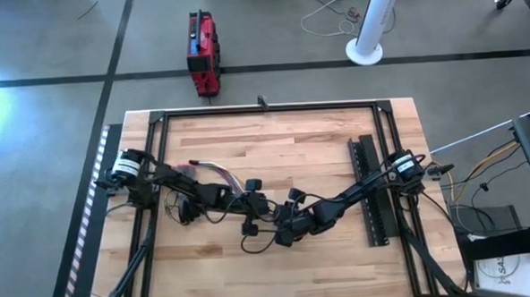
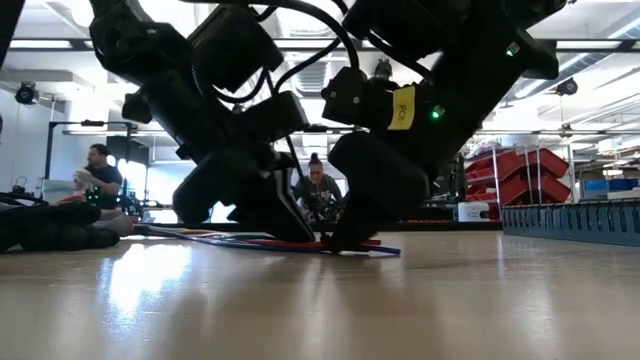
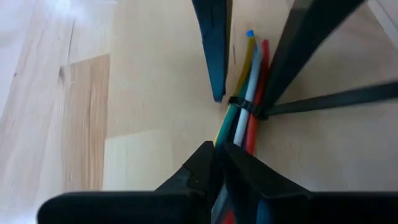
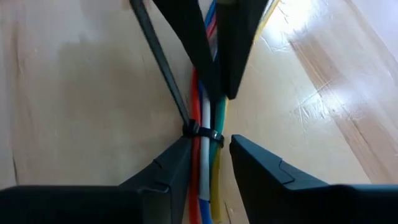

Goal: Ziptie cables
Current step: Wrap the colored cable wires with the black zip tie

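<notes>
Left arm comes in from the left edge of the wooden table (image 1: 246,136) and reaches toward centre. Left gripper (image 1: 260,205) sits low over the board, just left of the right one. In its wrist view the fingers (image 3: 205,171) are drawn narrow and pinch the cables (image 3: 241,118) between them; the wires run out forward from the tips.

Cables lie flat on the table at centre, between the two grippers: blue, green, yellow, red and a pale wire, packed side by side. The low view shows them as a thin coloured line on the board (image 2: 300,243) under both arms.

Ziptie (image 4: 202,132) is looped around the bundle as a tight black band. Its free tail runs off at an angle away from the wires, sticking up off the wood (image 3: 336,99).

Right gripper (image 1: 286,230) is just right of the left one, nearly touching it. Its fingers (image 4: 261,168) stand a narrow gap apart, one each side of the bundle right at the band. Cannot tell if they actually grip the wires or the band.

Long black perforated bar (image 1: 372,190) lies farther right, under the right arm, well apart from the bundle.
</notes>
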Controlling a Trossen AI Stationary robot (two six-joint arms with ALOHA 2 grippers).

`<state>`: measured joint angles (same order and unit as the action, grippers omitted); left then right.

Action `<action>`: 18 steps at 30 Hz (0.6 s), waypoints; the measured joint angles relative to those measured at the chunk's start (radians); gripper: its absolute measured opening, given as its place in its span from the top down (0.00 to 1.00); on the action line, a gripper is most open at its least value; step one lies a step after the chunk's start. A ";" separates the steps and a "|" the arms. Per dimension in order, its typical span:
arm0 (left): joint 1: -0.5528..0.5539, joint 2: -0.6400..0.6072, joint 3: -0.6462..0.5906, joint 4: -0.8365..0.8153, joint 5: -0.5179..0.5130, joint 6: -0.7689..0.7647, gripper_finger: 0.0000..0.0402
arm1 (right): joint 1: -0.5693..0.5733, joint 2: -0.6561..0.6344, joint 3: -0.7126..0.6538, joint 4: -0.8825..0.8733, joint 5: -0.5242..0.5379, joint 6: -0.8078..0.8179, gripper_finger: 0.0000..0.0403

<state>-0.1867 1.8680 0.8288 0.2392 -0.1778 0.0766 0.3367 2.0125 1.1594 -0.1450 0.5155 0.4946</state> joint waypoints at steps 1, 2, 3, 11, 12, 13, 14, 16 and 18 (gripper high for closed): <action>0.000 0.011 0.000 0.005 0.000 -0.002 0.95 | 0.000 0.002 -0.001 -0.001 -0.003 0.001 0.73; 0.000 0.020 0.000 0.005 0.000 -0.005 0.95 | 0.000 0.003 -0.002 0.002 -0.012 0.001 0.73; 0.000 0.023 0.000 0.005 0.001 -0.008 0.95 | 0.000 0.005 -0.004 0.003 -0.019 0.002 0.73; 0.000 0.025 -0.036 0.054 0.007 -0.036 0.95 | 0.000 0.011 -0.001 -0.035 -0.068 0.050 0.78; 0.000 0.025 -0.045 0.071 0.007 -0.038 0.95 | -0.001 0.009 -0.001 -0.035 -0.078 0.056 0.79; 0.000 0.026 -0.053 0.091 0.008 -0.039 0.95 | -0.001 0.009 0.000 -0.035 -0.086 0.057 0.79; 0.000 0.026 -0.060 0.108 0.009 -0.039 0.95 | -0.001 0.009 0.000 -0.032 -0.089 0.057 0.80; 0.000 0.027 -0.068 0.133 0.009 -0.042 0.95 | -0.004 0.009 -0.001 -0.012 -0.094 0.055 0.81; 0.000 0.027 -0.069 0.140 0.009 -0.042 0.95 | -0.010 0.011 -0.002 0.009 -0.102 0.055 0.81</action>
<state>-0.1864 1.8946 0.7602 0.3789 -0.1692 0.0345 0.3266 2.0230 1.1570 -0.1362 0.4137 0.5495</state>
